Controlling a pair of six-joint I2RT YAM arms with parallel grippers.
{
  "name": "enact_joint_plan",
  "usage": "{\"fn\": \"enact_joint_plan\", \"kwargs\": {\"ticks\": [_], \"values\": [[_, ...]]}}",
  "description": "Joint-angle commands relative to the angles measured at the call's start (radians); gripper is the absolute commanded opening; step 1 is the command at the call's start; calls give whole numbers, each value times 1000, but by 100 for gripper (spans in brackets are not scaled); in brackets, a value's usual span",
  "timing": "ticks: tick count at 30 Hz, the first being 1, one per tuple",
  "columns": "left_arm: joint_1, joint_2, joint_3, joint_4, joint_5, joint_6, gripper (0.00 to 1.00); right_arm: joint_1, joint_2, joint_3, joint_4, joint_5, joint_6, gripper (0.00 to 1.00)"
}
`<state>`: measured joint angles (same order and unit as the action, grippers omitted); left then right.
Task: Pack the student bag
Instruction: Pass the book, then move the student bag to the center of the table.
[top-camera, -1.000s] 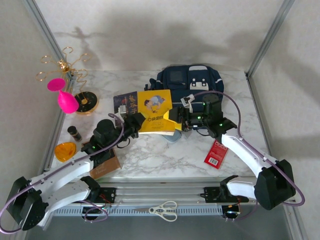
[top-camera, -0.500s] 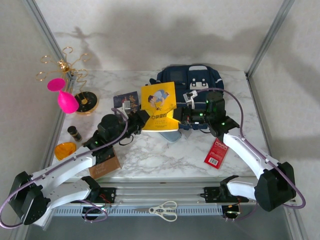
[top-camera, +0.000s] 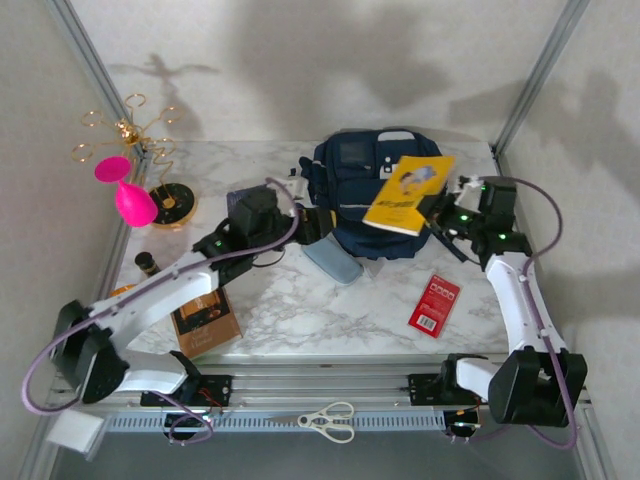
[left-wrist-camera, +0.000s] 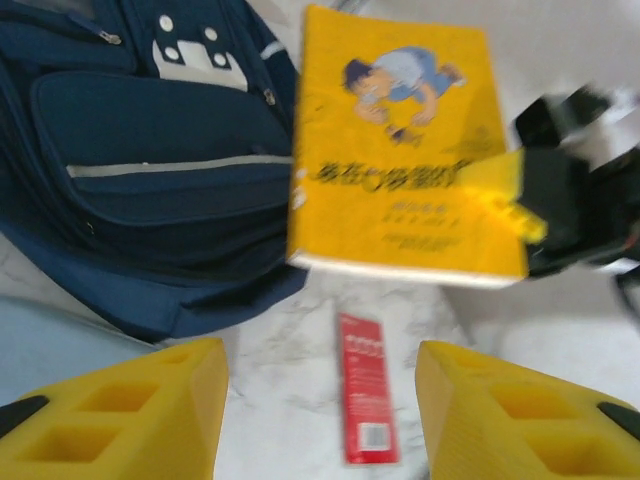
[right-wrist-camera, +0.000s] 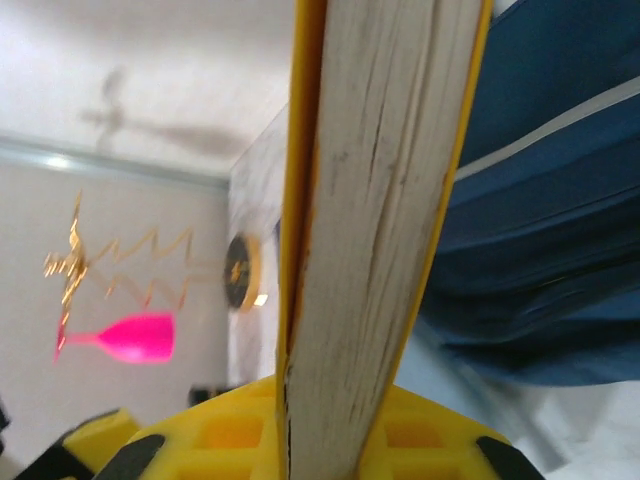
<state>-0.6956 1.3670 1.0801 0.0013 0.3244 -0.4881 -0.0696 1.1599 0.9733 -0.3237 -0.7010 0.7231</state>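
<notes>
A white marble table (top-camera: 300, 300) sits boxed in by pale walls and a metal frame. At its far left a gold wire stand (top-camera: 135, 140) carries a pink glass (top-camera: 125, 195). Nearer lie a small dark bottle (top-camera: 148, 265) and a brown book (top-camera: 207, 322).

The left gripper (left-wrist-camera: 320, 360) hangs just beside the left edge of the student bag (top-camera: 365, 200), its fingers spread apart with nothing between them. A grey-blue pencil case (top-camera: 331, 262) lies on the marble close by, on the near side.

The bag lies flat in the far middle of the table, front pocket up. Its length runs near to far, with the white patches at the far end. I cannot tell whether its main zip is open.

Over the bag's right half hangs a yellow book (top-camera: 408, 193), tilted, its long side running from near-left to far-right. The right gripper (right-wrist-camera: 340, 430) is clamped on the book's right-hand edge, the page block pinched between its pads.

So the bag lies to the left of and below that gripper. By my reading the book must go left and down, probably toward the far end, where the mouth should be. The left arm is the free one and close to the bag, so it is better placed to hold the bag open.

A red packet (top-camera: 433, 303) lies on the marble near of the bag, right of centre.
</notes>
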Motion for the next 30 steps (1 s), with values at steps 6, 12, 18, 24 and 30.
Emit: {"fn": "enact_joint_plan", "kwargs": {"ticks": [6, 12, 18, 24, 30], "values": [[-31, 353, 247, -133, 101, 540, 56, -192, -59, -35, -24, 31, -63, 0], [-35, 608, 466, -219, 157, 636, 56, -228, -35, -49, -26, 82, -68, 0], [-38, 808, 642, -271, 161, 628, 59, -227, 40, -41, 4, 108, -65, 0], [-76, 869, 621, -300, 153, 546, 57, -228, 64, -63, -8, 238, -49, 0], [-128, 829, 484, -253, 148, 459, 57, -228, 94, -79, 43, 259, -57, 0]]}}
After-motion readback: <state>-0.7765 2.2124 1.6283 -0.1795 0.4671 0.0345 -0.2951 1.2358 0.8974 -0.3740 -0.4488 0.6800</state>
